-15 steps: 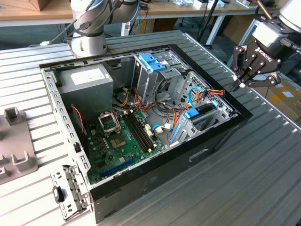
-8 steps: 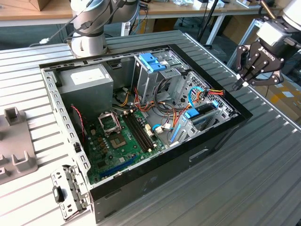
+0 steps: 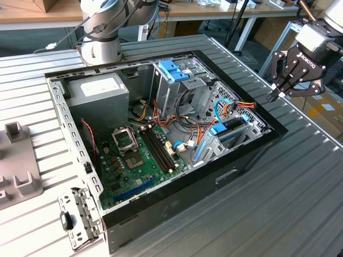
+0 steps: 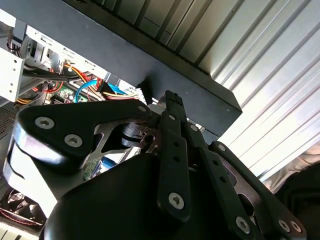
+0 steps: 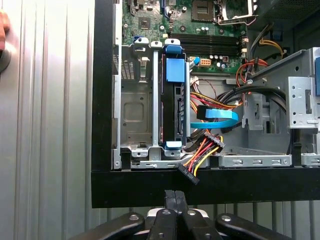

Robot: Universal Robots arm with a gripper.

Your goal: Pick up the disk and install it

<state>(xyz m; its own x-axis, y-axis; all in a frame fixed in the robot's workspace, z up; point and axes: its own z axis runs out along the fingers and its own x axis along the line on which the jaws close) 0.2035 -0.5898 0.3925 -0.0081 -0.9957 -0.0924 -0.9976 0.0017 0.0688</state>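
Claw (image 3: 282,88), pinched empty, hangs outside case rim (image 3: 268,115); disk (image 5: 175,107) seemingly seated inside.

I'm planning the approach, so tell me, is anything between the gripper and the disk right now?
Yes. The gripper sits outside the computer case, and its black side wall lies between it and the disk. A red-and-yellow cable bundle ends beside the disk's near end. The disk's upper edge looks uncovered.

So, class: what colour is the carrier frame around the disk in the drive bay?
Bright blue, clearest in the first wrist view on the disk.
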